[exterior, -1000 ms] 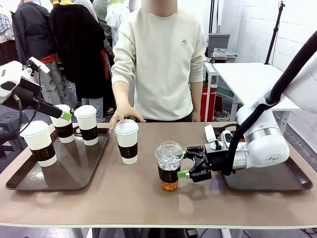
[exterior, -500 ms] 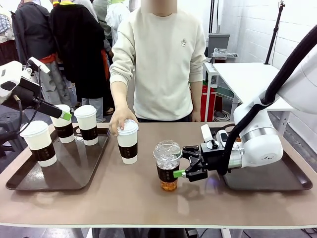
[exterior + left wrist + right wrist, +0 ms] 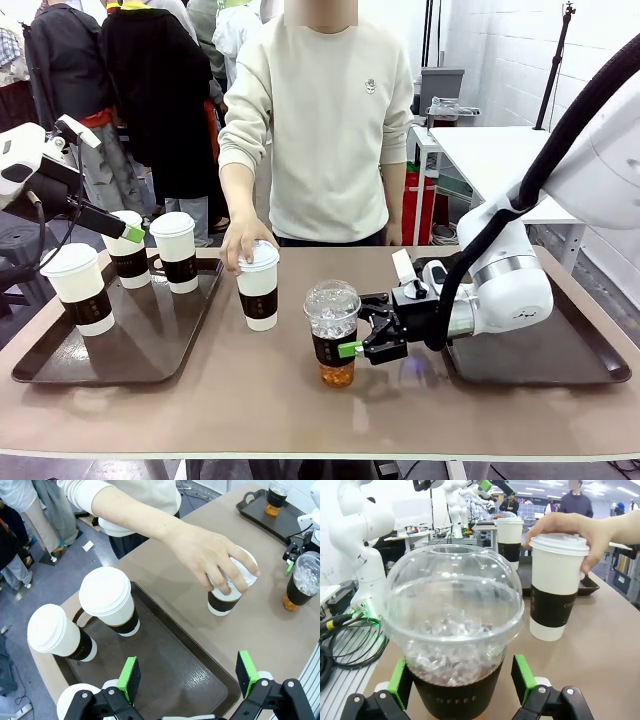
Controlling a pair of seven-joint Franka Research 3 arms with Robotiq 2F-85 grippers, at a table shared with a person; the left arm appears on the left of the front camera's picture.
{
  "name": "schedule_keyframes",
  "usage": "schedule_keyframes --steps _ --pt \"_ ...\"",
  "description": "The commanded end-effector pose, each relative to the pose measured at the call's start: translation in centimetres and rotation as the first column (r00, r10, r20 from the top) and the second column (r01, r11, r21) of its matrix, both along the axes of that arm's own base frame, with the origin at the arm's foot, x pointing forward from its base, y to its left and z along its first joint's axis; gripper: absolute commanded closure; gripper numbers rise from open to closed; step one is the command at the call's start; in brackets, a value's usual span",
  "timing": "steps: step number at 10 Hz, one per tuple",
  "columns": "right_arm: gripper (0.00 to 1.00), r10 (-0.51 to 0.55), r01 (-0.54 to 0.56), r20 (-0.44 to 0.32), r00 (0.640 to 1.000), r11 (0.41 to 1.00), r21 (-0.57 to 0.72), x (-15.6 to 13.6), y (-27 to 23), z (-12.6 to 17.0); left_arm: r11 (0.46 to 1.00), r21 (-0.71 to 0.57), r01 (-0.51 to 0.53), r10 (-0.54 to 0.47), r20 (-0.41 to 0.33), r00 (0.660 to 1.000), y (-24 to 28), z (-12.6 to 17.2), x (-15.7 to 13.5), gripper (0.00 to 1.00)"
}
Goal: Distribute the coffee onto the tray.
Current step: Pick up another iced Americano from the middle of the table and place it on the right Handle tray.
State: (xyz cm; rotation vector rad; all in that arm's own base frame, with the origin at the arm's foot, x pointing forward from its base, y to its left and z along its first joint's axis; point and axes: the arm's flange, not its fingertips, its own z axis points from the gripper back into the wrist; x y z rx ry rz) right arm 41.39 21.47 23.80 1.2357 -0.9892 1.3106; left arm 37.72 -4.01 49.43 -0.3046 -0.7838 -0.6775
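Your right tool (image 3: 352, 343) has its green pads on either side of the dark sleeve of a clear dome-lidded cup (image 3: 333, 345) of amber drink, open around it as it stands on the surface (image 3: 300, 410) near the middle; in the right wrist view the pads stand wide apart, with a gap between the right one and the sleeve, so you can take that cup as not yet gripped or delivered. Just to its left and a little farther off, a white lidded paper cup (image 3: 259, 285) stands on the bare surface with the person's hand (image 3: 243, 240) closed over its lid, so that one too is outside any tray. Your left tool (image 3: 187, 675) hangs spread and empty above the left tray (image 3: 120, 365), fingers wide apart with nothing between them. On that tray three white lidded cups already stand: one at the near left (image 3: 79, 288) and two side by side at the far end (image 3: 177, 252). In the left wrist view, a second amber cup (image 3: 275, 496) stands on the right tray (image 3: 590, 372) at its far corner. So, by my judgement, four cups are placed and two remain: the one between your open right fingers and the one under the person's hand.
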Motion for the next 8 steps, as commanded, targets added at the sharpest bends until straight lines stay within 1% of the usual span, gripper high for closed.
schedule_keyframes --steps 1,4,8 --pt "0.00 0.048 -0.049 -0.044 0.998 0.999 -0.013 0.6 1.1 -0.3 1.000 -0.006 0.002 -0.002 -0.005 1.000 0.2 -0.1 0.0 0.00" --pt "0.00 0.066 -0.068 -0.059 0.996 0.997 -0.021 0.6 1.6 -0.2 1.000 -0.006 0.002 -0.002 -0.005 1.000 0.2 -0.1 0.0 0.00" --pt "0.00 0.094 -0.096 -0.055 0.994 0.995 -0.032 0.6 2.4 -0.6 1.000 -0.006 0.002 -0.002 -0.005 1.000 0.2 -0.1 0.0 0.00"
